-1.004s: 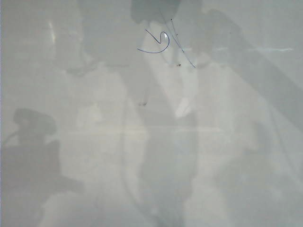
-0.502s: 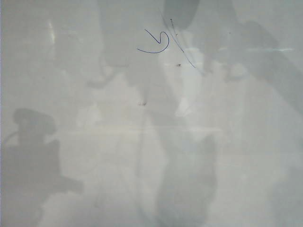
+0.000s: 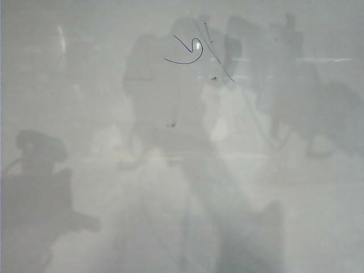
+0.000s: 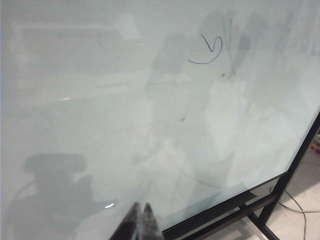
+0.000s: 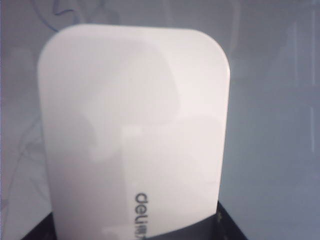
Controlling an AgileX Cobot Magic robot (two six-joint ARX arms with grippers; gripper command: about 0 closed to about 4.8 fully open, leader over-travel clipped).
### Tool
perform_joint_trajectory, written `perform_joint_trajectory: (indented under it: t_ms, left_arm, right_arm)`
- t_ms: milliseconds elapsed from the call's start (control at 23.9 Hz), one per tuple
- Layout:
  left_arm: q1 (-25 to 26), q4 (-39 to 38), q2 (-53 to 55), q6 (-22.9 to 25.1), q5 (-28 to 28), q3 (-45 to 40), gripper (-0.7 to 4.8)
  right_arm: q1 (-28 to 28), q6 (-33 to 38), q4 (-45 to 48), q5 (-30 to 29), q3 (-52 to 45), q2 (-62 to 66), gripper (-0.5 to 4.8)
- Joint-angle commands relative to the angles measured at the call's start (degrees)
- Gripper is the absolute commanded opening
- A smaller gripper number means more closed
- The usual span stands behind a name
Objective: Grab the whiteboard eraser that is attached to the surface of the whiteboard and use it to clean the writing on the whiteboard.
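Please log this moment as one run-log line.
right gripper: shut on whiteboard eraser | left gripper: shut, idle | writing: uncleaned on whiteboard

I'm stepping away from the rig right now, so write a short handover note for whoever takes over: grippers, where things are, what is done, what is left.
Right gripper: holds the whiteboard eraser off the whiteboard.
Left gripper: fingertips together, empty, near the board's lower edge.
The writing: blue curl with a slanted line, upper middle of the board in the exterior view, intact.
Done: eraser picked up.
Left: bring the eraser to the writing and wipe it off.
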Motion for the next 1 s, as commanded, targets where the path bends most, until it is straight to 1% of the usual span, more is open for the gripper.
perform_joint_trajectory:
  t_ms: [42,167,209,251,335,418,460,502,586,669,837,1004]
  left_arm:
    - [0.0,0.52,0.02,0.22,0.07,0.04,-0.02]
    - [0.0,0.55,0.02,0.22,0.07,0.04,-0.02]
    - [0.0,0.52,0.02,0.22,0.09,0.04,-0.02]
    - [0.0,0.55,0.02,0.22,0.07,0.04,-0.02]
    - [0.0,0.55,0.02,0.22,0.07,0.04,-0.02]
    - [0.0,0.55,0.02,0.22,0.07,0.04,-0.02]
    - [0.0,0.55,0.02,0.22,0.07,0.04,-0.02]
    - [0.0,0.55,0.02,0.22,0.07,0.04,-0.02]
    - [0.0,0.52,0.02,0.22,0.04,0.04,-0.02]
    - [0.0,0.55,0.02,0.22,0.07,0.04,-0.02]
    - [0.0,0.52,0.02,0.22,0.07,0.04,-0.02]
    - [0.0,0.55,0.02,0.22,0.07,0.04,-0.02]
  right_arm:
    - [-2.97,-7.41,16.83,-5.49,-9.03,0.5,1.25]
    - [-5.68,-12.44,28.94,-7.65,-14.56,1.64,1.26]
    - [-7.82,-14.75,34.77,-9.57,-16.55,2.58,1.26]
    - [-9.25,-15.43,36.76,-10.91,-16.96,3.21,1.26]
    - [-12.5,-15.63,40.96,-15.58,-16.87,5.55,1.26]
    - [-13.99,-16.22,44.59,-17.55,-16.87,7.1,1.29]
    - [-14.53,-16.61,47.01,-18.18,-16.85,8.24,1.39]
    - [-14.71,-16.74,48.7,-18.49,-16.83,9.11,1.49]
    - [-14.86,-18.62,51.47,-20.17,-16.76,11.43,1.49]
    - [-14.71,-19.43,52.06,-21.81,-16.76,12.72,1.49]
    - [-14.84,-20.35,56.17,-21.59,-16.06,15.89,1.49]
    - [-14.38,-20.63,55.74,-21.81,-12.81,17.38,1.49]
